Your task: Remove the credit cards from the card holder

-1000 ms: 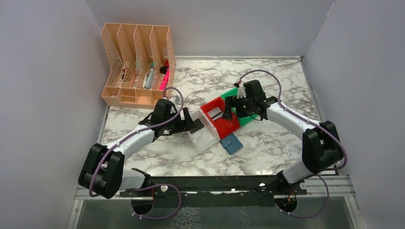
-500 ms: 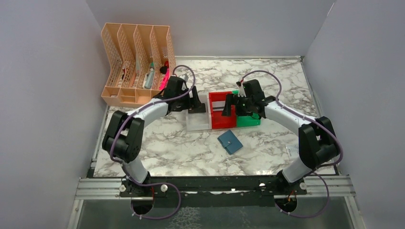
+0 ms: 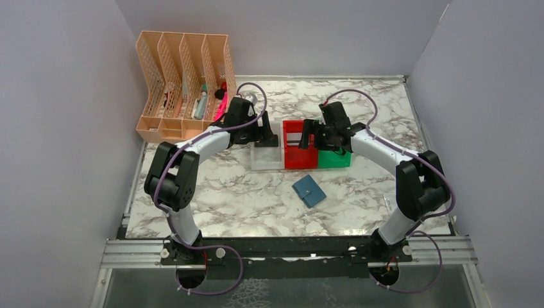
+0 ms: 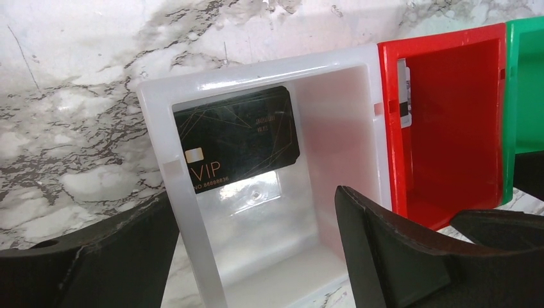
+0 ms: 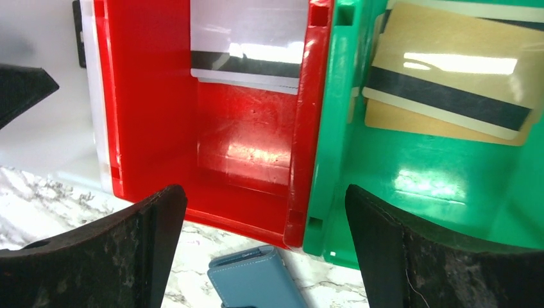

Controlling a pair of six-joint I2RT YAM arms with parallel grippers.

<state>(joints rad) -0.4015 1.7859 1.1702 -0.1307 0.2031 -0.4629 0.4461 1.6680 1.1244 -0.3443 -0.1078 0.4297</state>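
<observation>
Small blue bifold wallet (image 3: 309, 190) lay closed, skewed diagonally on the marble desk (image 3: 244, 199); left fingers (image 4: 391, 256) and right fingers (image 5: 436, 256) both gaped, empty.

marble table (image 3: 212, 206) bears bins (image 3: 300, 161), card holder (image 3: 309, 190), rack (image 3: 173, 70).

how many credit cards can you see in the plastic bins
6: a black plastic VIP card in the white bin, two overlapping silver-grey cards in the red bin, two stacked gold cards and another striped card behind them in the green bin. Others may lie hidden underneath.
</observation>
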